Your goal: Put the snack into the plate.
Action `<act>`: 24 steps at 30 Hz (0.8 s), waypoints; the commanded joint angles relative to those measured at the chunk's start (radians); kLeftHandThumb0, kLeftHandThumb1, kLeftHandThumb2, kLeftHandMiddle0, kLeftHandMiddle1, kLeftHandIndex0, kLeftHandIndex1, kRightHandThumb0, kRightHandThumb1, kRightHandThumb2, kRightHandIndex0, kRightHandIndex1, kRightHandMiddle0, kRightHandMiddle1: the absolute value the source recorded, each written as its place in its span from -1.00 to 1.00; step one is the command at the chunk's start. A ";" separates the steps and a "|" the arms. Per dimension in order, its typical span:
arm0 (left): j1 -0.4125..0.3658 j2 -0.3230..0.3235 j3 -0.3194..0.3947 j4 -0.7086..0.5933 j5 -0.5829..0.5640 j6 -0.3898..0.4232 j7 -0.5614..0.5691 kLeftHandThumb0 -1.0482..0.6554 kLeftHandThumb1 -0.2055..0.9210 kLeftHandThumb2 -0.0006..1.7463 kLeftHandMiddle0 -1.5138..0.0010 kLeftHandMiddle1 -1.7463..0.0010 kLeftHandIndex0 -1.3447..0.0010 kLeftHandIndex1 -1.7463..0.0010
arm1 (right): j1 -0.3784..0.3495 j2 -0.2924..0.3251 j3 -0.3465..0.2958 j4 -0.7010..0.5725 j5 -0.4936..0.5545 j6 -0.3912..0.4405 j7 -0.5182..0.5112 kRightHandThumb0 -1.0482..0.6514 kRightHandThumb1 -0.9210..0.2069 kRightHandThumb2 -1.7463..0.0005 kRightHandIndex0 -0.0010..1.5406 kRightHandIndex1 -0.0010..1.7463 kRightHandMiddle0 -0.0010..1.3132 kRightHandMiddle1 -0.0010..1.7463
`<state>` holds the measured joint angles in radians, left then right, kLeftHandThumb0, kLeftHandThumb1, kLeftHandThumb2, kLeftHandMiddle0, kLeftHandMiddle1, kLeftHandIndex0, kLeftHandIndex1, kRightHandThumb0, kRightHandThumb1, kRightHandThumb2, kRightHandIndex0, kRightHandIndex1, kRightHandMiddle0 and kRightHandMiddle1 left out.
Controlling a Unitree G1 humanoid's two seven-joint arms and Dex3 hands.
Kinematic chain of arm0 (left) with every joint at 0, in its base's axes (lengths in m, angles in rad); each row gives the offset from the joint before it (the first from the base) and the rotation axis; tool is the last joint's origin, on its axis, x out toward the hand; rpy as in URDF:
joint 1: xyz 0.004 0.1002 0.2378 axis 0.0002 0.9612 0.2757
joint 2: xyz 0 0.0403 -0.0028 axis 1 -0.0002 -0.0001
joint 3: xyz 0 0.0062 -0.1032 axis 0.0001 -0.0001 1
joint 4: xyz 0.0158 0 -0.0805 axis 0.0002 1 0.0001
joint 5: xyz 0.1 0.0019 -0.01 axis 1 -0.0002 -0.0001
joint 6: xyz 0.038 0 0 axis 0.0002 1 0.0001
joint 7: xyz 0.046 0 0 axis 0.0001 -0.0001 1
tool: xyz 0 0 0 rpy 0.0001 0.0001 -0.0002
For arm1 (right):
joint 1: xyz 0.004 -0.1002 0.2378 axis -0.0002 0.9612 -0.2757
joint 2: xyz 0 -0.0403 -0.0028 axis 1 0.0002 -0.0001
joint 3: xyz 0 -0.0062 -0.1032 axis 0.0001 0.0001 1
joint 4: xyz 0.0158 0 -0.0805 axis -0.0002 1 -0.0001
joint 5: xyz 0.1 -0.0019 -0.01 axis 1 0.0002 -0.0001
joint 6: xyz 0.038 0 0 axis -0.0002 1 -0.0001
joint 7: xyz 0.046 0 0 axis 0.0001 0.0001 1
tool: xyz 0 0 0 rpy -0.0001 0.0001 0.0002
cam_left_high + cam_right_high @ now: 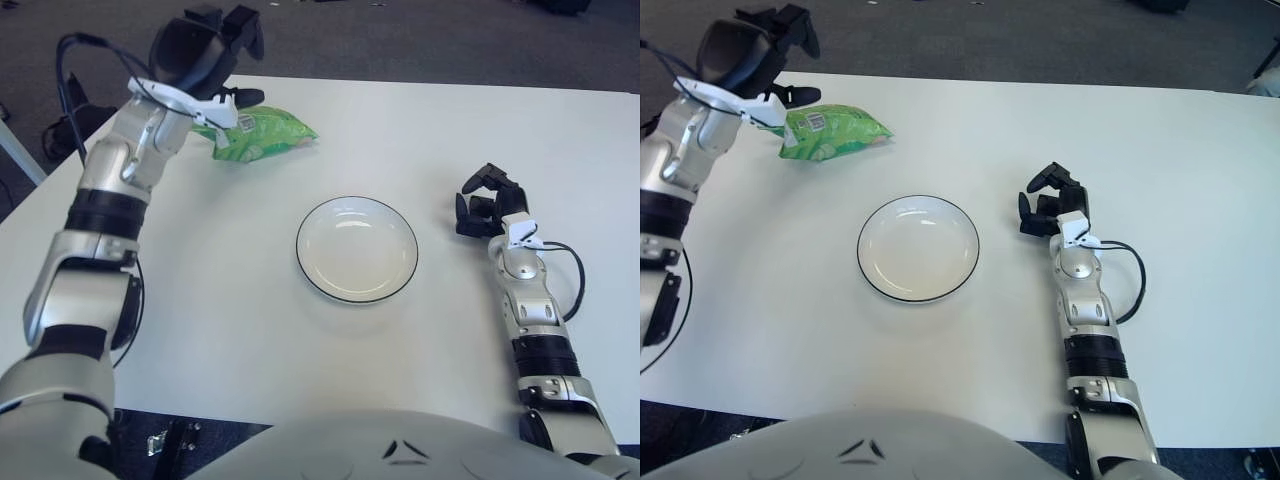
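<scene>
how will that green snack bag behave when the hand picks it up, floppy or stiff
The green snack bag looks puffed and crinkled, so it is probably light and soft, likely to sag or crumple rather than stay rigid. Its glossy film may be slippery in the fingers. It lies flat on the table, so rolling seems unlikely. The left hand shows above its left end.

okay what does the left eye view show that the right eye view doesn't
Only the left eye view shows a dark bag on the floor beyond the table's left edge. Neither eye view shows the table's far right corner. Both share the white plate, the green snack bag on the table, the left hand raised over the bag's left end, and the right hand right of the plate.
</scene>
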<state>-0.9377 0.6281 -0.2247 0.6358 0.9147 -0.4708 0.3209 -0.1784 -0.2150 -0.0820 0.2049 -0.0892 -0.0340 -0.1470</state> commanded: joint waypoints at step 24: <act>-0.241 -0.181 -0.266 0.635 0.020 0.141 0.077 -0.91 1.00 -0.06 0.93 0.12 1.00 0.24 | 0.075 0.012 0.050 0.103 -0.049 0.070 0.018 -0.34 0.07 -0.50 0.57 1.00 -0.06 1.00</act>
<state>-1.1520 0.4639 -0.4704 1.2485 0.9467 -0.3485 0.4091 -0.1799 -0.2239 -0.0619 0.2105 -0.1166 -0.0304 -0.1531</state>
